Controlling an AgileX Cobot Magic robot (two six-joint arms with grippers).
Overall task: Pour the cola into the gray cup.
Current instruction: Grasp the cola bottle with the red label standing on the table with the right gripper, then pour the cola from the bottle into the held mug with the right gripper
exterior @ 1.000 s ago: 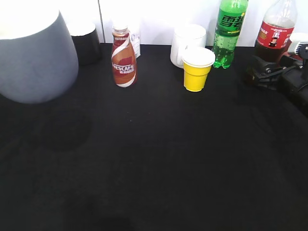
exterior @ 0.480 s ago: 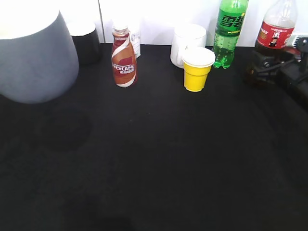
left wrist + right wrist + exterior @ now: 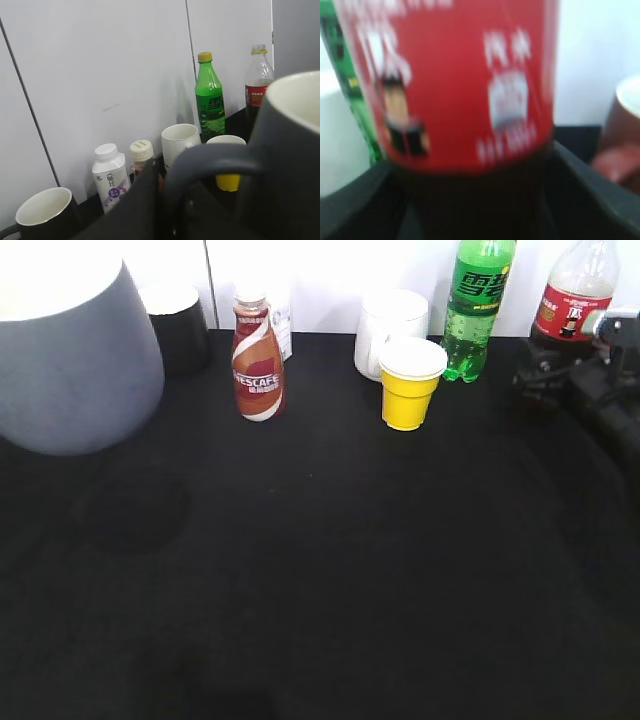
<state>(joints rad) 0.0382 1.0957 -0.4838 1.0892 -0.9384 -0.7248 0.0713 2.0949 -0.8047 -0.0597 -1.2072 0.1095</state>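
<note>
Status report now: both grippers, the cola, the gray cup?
Left gripper hidden, gray cup raised. Right gripper at cola, closure unclear. Green bottle beside cola.

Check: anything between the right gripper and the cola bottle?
Nothing visible. The right gripper is already at the cola bottle, whose red label fills the right wrist view between the fingers. The green bottle stands off to its left, clear.

Four bottles stand here: cola (image 3: 572,302), green soda (image 3: 476,305), Nescafe (image 3: 257,360), white milk (image 3: 111,176). Five cups: gray cup (image 3: 70,355), black mug (image 3: 178,325), white mug (image 3: 388,325), yellow cup (image 3: 409,385), dark red mug (image 3: 622,135).
</note>
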